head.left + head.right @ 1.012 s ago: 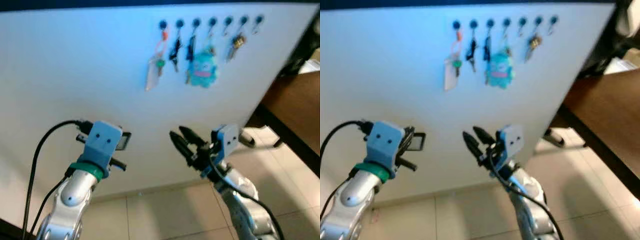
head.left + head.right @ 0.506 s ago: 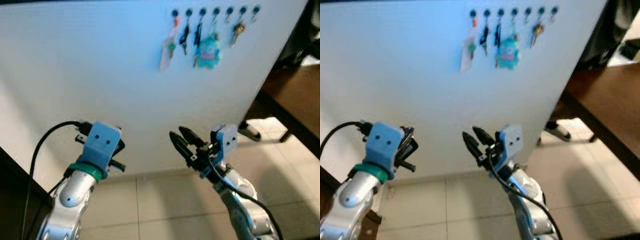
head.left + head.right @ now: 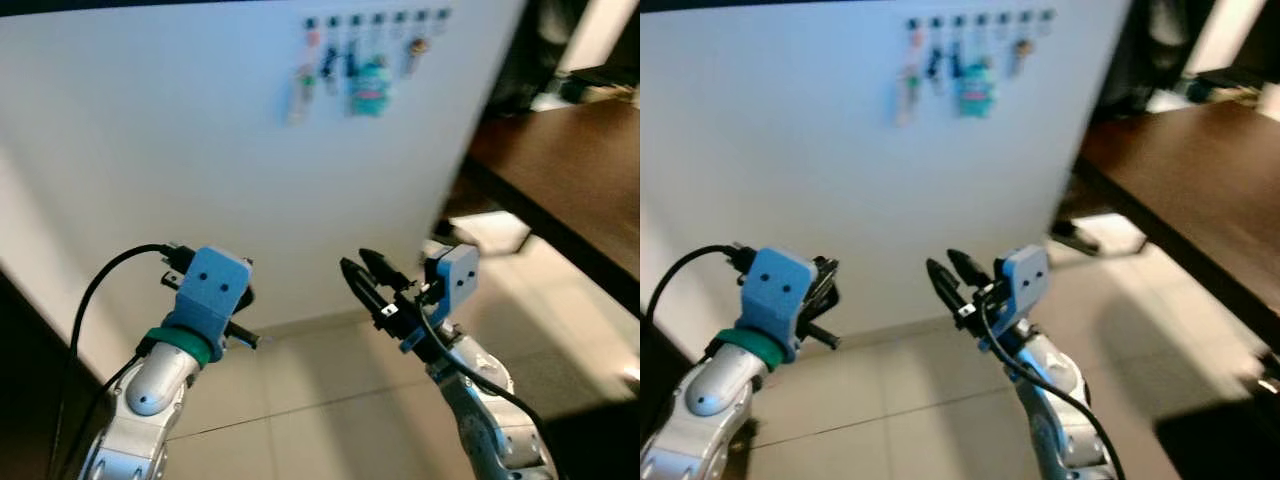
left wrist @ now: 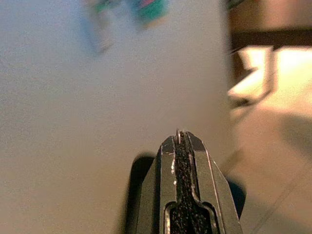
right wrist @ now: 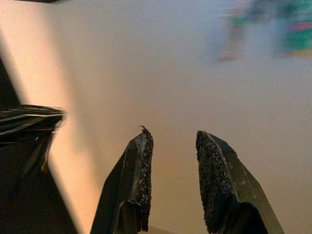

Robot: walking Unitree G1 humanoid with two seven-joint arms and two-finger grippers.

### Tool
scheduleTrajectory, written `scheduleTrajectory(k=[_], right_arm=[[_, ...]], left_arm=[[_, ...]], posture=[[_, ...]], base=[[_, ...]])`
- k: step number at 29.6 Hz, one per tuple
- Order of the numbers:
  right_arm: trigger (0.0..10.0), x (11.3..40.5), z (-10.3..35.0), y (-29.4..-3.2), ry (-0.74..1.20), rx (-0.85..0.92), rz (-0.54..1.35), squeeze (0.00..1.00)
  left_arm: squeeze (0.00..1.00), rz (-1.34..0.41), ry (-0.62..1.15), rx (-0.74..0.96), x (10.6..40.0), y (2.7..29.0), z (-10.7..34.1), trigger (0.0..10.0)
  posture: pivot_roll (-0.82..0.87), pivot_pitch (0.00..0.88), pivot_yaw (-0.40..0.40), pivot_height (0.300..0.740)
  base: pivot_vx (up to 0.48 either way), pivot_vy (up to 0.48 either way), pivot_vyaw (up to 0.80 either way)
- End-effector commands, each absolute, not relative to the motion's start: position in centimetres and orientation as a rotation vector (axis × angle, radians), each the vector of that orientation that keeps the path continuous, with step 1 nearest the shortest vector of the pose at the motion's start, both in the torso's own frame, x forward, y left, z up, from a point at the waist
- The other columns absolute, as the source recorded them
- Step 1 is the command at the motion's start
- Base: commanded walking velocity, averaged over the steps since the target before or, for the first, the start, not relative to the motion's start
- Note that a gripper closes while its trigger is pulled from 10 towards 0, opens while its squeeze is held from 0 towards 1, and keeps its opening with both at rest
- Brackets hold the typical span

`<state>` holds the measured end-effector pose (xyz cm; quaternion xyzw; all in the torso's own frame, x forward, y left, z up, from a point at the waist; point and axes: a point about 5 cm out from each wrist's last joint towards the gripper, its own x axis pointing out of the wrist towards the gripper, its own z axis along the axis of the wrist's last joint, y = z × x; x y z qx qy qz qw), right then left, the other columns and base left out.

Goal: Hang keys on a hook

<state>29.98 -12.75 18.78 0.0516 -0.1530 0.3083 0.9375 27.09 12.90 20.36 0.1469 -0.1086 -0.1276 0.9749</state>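
A row of small dark hooks (image 3: 372,18) runs along the top of a white wall panel (image 3: 200,150). Several key bunches (image 3: 330,70) and a teal plush keychain (image 3: 368,76) hang from them, blurred and far above both grippers. My left gripper (image 3: 243,297) is raised in front of the panel; in the left wrist view its fingers (image 4: 168,161) are pressed together with a dark key fob held between them. My right gripper (image 3: 357,266) is held up beside it, open and empty, its two pads (image 5: 144,161) pointing at the wall.
A dark wooden table (image 3: 570,170) stands at the right, past the panel's edge. Pale floor tiles (image 3: 320,400) lie below the grippers. Dark furniture (image 3: 30,380) borders the left side. A white foot or base (image 3: 490,232) sits on the floor by the panel's end.
The whole picture has shifted: the hooks and keys now look smaller and further left, and more floor and table show. Both arms have moved and turned a little.
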Motion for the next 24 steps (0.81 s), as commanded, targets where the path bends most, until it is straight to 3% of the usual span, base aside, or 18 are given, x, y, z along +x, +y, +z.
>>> scheduleTrajectory(k=[1,24], right_arm=[[10.0,29.87,18.55,-12.56,-0.3,0.123,0.635,0.0],[10.0,29.85,18.57,-12.52,-0.298,0.124,0.638,0.0]], left_arm=[[0.0,-0.257,-0.21,0.293,27.05,13.06,20.37,10.0],[0.0,-0.252,-0.205,0.28,27.21,13.18,20.42,10.0]], posture=[[0.05,0.065,0.08,0.74],[0.05,0.07,0.081,0.74]], base=[[0.0,0.0,-0.79],[0.0,0.0,-0.79]])
